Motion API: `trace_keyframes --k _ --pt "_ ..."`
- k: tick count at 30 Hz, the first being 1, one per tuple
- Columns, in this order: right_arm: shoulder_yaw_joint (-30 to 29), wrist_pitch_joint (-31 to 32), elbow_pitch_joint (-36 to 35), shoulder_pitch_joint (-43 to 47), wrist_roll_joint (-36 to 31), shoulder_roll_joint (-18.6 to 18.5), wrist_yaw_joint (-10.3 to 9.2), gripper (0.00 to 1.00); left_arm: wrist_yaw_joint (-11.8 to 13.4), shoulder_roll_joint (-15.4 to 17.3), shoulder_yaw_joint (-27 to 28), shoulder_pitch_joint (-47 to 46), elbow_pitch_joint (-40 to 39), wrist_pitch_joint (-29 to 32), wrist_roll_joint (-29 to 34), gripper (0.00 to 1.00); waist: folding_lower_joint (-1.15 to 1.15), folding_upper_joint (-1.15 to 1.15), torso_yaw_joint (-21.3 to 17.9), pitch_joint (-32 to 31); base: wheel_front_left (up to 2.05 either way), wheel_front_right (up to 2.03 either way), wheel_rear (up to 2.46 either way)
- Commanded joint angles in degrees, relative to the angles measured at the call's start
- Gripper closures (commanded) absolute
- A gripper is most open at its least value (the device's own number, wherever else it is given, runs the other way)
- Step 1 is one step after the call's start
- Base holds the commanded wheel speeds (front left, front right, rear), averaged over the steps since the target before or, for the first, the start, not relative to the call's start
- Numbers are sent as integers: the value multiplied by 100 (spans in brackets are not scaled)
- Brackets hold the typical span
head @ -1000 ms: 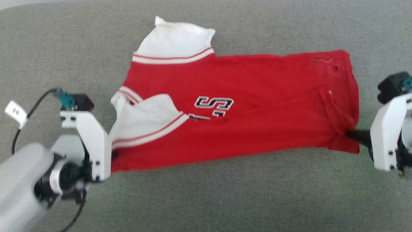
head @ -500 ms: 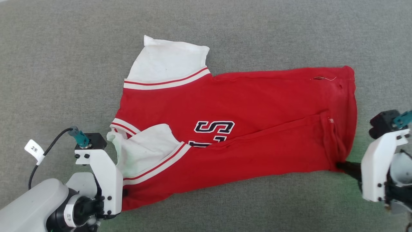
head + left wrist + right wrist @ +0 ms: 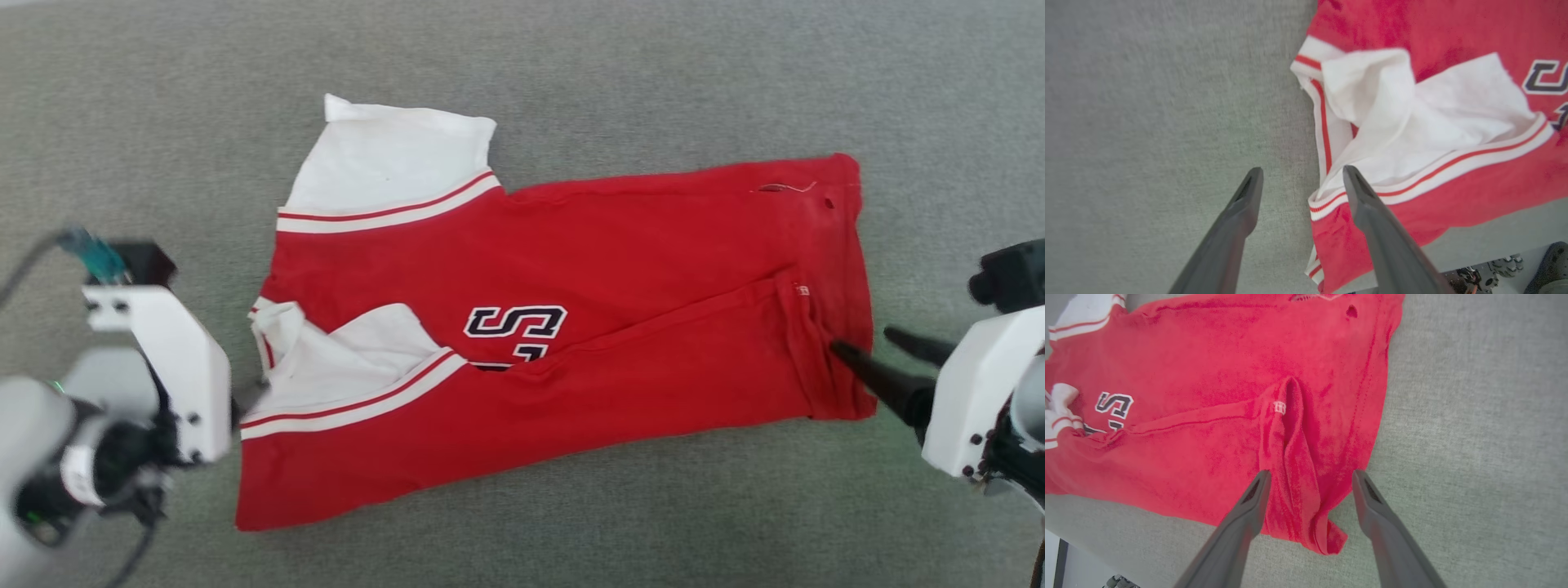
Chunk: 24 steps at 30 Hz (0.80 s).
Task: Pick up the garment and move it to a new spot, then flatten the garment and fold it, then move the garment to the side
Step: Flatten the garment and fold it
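The garment (image 3: 620, 261) lies spread on the grey cloth surface, folded lengthwise, with its lower edge turned up over the chest lettering. One white sleeve sticks out at the top left and the other lies crumpled on the red body. My left gripper (image 3: 1302, 171) is open at the collar end, one finger over the striped trim and the other over bare surface, holding nothing. My right gripper (image 3: 864, 340) is open at the hem end. In the right wrist view its fingers (image 3: 1249, 506) straddle a raised fold of the red hem (image 3: 1294, 457) without pinching it.
The grey cloth surface (image 3: 571, 73) runs out on every side of the garment. Its near edge shows in the left wrist view, with part of the robot's base (image 3: 1478, 277) below it. The same edge appears at the bottom left of the right wrist view.
Both grippers were shut on the garment's two ends and now stand open, with the cloth released. The left arm has drawn a little away from the collar. The head camera has also shifted.
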Motion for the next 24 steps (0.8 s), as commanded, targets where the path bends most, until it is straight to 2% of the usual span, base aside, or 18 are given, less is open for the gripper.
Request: trace_keyframes --k 1,5,8,11,12,18,21,24 --pt "-33 -163 -110 60 -2 35 -2 0 44 117 62 -144 -37 54 122 0 0 0 -64 23 0 0 0" --pt "-199 -851 -404 0 -165 205 -2 0 -92 310 212 -614 -78 126 269 0 0 0 -286 90 0 0 0" --pt "-311 -1533 -532 -137 -371 434 -1 0 -344 306 281 -1010 158 56 521 0 0 0 -496 158 0 0 0" --pt "-219 -2236 -590 -262 -675 578 -1 0 -660 194 306 -1467 507 5 699 0 0 0 -740 232 0 0 0" --pt "-219 -2236 -590 -262 -675 578 -1 0 -660 194 306 -1467 507 5 699 0 0 0 -740 232 0 0 0" --pt "95 -3513 -485 -518 -1076 877 -1 0 -1317 -88 251 -2266 1496 -50 1042 0 0 0 -1265 402 0 0 0" --pt "236 -3997 -335 -605 -1216 1032 -1 0 -1532 -238 190 -2553 2087 -2 1169 0 0 0 -1481 496 0 0 0" --pt "376 -4306 -169 -674 -1266 1157 -1 0 -1633 -383 122 -2761 2681 154 1204 0 0 0 -1670 582 0 0 0"
